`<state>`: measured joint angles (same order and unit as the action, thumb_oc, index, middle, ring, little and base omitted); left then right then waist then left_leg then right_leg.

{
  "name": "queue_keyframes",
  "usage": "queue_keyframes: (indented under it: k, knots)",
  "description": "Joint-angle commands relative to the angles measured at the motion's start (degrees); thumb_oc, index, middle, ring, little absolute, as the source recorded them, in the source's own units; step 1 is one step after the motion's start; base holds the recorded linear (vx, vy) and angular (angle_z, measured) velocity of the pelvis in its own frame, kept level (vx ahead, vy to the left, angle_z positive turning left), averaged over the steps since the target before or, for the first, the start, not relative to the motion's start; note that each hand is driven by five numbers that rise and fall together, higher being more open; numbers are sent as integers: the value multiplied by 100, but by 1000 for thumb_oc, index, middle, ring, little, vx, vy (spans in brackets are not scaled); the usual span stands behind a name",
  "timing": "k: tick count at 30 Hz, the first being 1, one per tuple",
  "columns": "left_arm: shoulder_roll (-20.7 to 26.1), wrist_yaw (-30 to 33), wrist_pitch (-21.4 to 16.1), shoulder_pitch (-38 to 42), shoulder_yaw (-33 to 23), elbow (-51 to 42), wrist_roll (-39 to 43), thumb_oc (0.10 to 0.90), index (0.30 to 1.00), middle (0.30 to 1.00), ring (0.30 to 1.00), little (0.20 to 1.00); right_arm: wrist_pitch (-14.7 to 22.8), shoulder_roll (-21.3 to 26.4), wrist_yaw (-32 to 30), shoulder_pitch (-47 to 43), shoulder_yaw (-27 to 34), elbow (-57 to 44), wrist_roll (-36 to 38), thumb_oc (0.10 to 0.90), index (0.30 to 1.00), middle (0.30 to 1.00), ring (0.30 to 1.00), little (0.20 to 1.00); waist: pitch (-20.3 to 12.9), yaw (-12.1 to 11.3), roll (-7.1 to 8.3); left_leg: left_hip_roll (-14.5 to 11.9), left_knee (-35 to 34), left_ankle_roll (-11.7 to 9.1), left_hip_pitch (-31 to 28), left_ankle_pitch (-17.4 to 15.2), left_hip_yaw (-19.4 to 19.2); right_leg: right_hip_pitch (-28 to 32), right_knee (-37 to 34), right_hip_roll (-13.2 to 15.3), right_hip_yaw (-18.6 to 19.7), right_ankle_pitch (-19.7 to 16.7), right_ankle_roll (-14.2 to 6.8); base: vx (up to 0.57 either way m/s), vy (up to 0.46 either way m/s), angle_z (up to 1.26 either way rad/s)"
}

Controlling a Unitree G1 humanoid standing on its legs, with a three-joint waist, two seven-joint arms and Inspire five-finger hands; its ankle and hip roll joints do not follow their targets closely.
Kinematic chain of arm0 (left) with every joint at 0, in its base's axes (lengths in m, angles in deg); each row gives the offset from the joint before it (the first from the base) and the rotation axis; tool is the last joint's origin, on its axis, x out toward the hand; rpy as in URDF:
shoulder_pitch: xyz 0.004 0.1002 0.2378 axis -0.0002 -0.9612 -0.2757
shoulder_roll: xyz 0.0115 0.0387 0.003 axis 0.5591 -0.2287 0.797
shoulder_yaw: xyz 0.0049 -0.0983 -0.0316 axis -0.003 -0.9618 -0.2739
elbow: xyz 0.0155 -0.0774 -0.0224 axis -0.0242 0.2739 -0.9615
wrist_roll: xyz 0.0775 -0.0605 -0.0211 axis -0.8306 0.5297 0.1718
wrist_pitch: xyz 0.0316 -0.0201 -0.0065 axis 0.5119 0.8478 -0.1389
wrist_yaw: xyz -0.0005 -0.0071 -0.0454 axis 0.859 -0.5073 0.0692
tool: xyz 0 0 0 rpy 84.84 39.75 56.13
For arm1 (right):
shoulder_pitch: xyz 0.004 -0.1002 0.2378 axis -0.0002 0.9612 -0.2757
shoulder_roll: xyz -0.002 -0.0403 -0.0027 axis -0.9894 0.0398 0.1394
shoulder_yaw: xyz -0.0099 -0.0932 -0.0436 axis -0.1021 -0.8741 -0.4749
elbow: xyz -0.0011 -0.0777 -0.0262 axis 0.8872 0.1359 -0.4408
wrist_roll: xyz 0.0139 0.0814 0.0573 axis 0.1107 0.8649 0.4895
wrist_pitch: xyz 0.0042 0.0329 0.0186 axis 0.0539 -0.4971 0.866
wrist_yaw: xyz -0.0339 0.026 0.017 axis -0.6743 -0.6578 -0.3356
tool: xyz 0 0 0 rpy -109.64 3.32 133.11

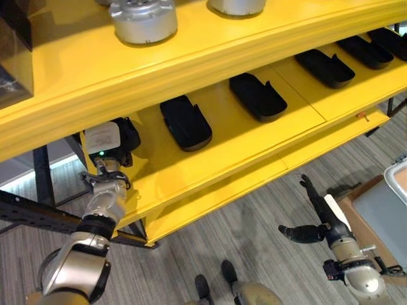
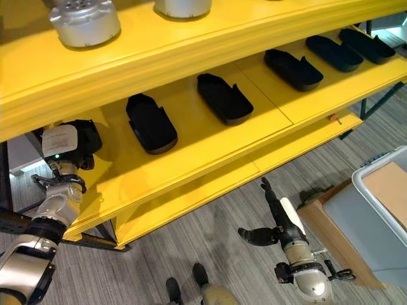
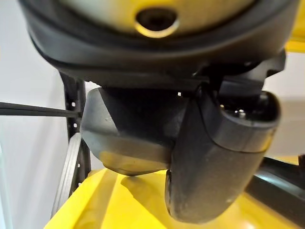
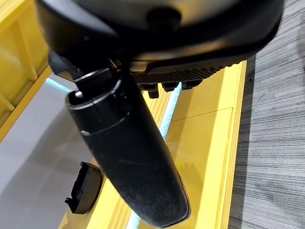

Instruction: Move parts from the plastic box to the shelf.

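Note:
Several black tray-shaped parts lie in a row on the yellow shelf's lower level (image 1: 222,152), the nearest being part (image 1: 185,122) and part (image 1: 257,96). My left hand (image 1: 125,135) reaches in at the left end of that level. Its thumb (image 3: 214,157) presses against a dark grey part (image 3: 124,138) held just above the yellow surface. My right hand (image 2: 280,219) hangs low over the floor in front of the shelf, fingers straight, thumb spread, holding nothing. The grey plastic box (image 2: 381,210) stands on the floor to the right of it.
Two silver metal cylinders (image 1: 143,19) (image 1: 235,5) stand on the upper shelf board. A dark metal rack frame (image 1: 38,216) runs left of the shelf. A black part (image 4: 83,193) shows past my right thumb. Striped grey floor lies before the shelf.

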<state>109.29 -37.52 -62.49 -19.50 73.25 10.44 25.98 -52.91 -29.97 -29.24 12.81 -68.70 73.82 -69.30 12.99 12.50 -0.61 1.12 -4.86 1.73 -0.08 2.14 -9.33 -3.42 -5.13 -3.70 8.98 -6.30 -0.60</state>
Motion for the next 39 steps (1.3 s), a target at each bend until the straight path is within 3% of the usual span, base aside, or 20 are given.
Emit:
queue_keyframes:
  k: [1, 11, 18, 39]
  knots:
    - [-348, -1302, -120, -519, 242, 1459, 641, 900, 1000, 1000, 1000, 1000, 605, 63, -223, -345, 435, -784, 222, 900, 1000, 1000, 1000, 1000, 51, 2, 370, -110, 94, -163, -147, -267, 116, -21, 331, 350, -222, 404, -440, 0, 0, 0]
    - [-326, -2027, -261, -603, 322, 1615, 623, 900, 1000, 1000, 1000, 1000, 509, 12, -92, -410, 505, -726, 239, 900, 1000, 1000, 1000, 1000, 14, -19, 335, -90, 78, -152, -213, -295, 131, 36, 323, 373, -241, 411, -436, 1, 1, 0]
    - [-35, -2539, -294, -754, 316, 1428, 577, 900, 1000, 1000, 1000, 1000, 447, -32, 100, -456, 531, -682, 215, 900, 1000, 1000, 1000, 1000, -47, -46, 273, -69, 66, -145, -281, -316, 149, 89, 321, 397, -262, 423, -435, 0, 0, 0]
    - [294, -2658, -651, -935, 600, 1222, 311, 900, 1000, 1000, 1000, 1000, 480, -40, 235, -403, 585, -559, 172, 900, 1000, 1000, 1000, 1000, -204, -79, 245, -46, 23, -138, -387, -323, 206, 219, 283, 434, -344, 445, -448, 0, 1, 1]
